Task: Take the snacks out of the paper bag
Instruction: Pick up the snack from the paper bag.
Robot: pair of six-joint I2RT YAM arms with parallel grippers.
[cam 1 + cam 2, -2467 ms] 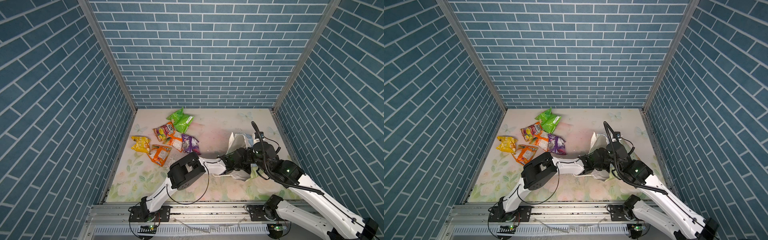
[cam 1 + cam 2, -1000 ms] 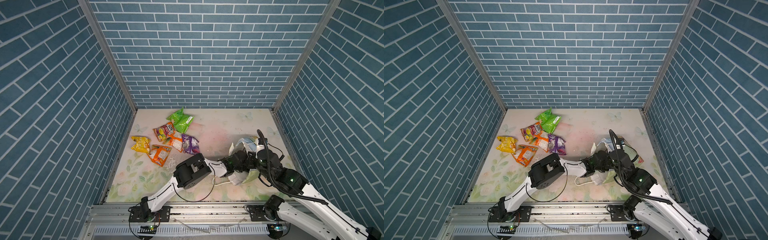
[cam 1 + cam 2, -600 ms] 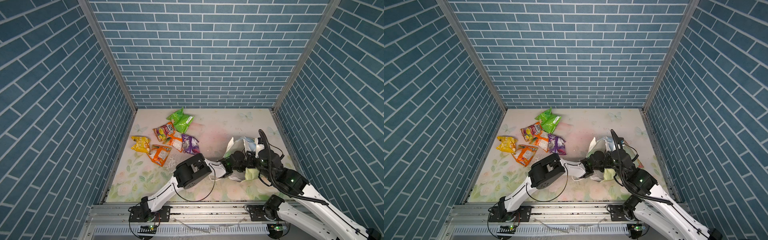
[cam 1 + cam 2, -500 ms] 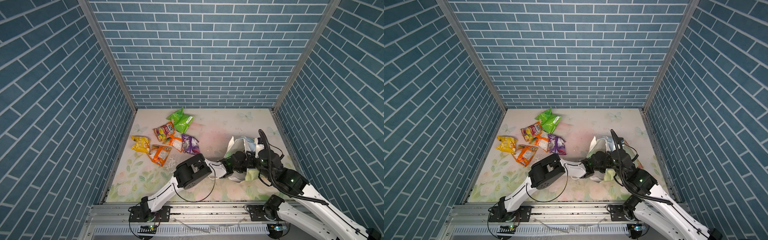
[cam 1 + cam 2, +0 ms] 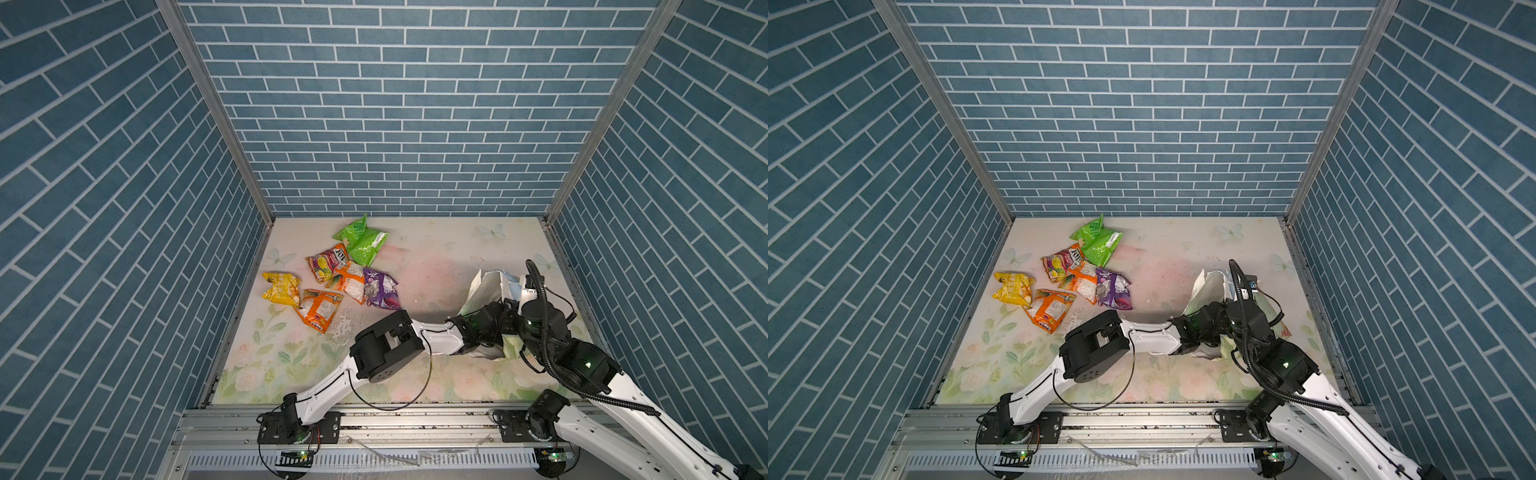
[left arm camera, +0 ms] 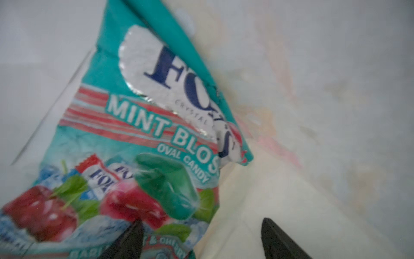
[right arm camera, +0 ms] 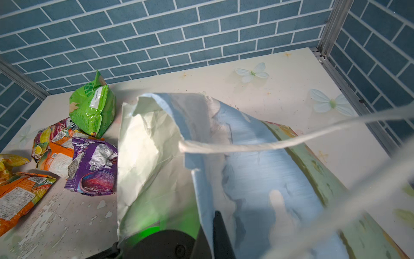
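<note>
Packet in the bag: a teal candy packet (image 6: 143, 139) lies inside the paper bag (image 7: 257, 175), against its white inner wall.
Writing on it: "FOX'S" in dark blue on a silver patch, partly creased; under it small "CRYSTAL C…"; then "MINT BLOS…", cut off by a fold, and "OVAL CANDY". Cherries, mint leaves and wrapped sweets are printed below. A blurred line at the lower edge ends in "& CHERRY".
Left gripper: the left gripper (image 6: 201, 240) is inside the bag with its jaws well apart. One black finger (image 6: 134, 240) overlaps the packet's lower edge; the other has only bare bag wall beside it. Nothing is clamped.
Right gripper: the right gripper (image 7: 210, 226) is closed on the blue printed wall of the bag near its mouth and holds it up.
Cord: a white cord handle (image 7: 246, 146) stretches across the right wrist view, blurred.
Bag position: on the right side of the floral tabletop (image 5: 436, 257), mouth toward the left arm (image 5: 432, 336), in both top views (image 5: 1208, 286).
Packets already out: a green packet (image 5: 361, 241), a fruit-print packet (image 5: 328, 266) reading "FOX", an orange-and-white packet (image 5: 351, 284), a purple packet (image 5: 380, 291), a yellow packet (image 5: 282, 286) and an orange packet (image 5: 320, 309), clustered on the tabletop's left side, well apart from the bag.
Other labels: white stickers on the green and purple packets, too small to read.
</note>
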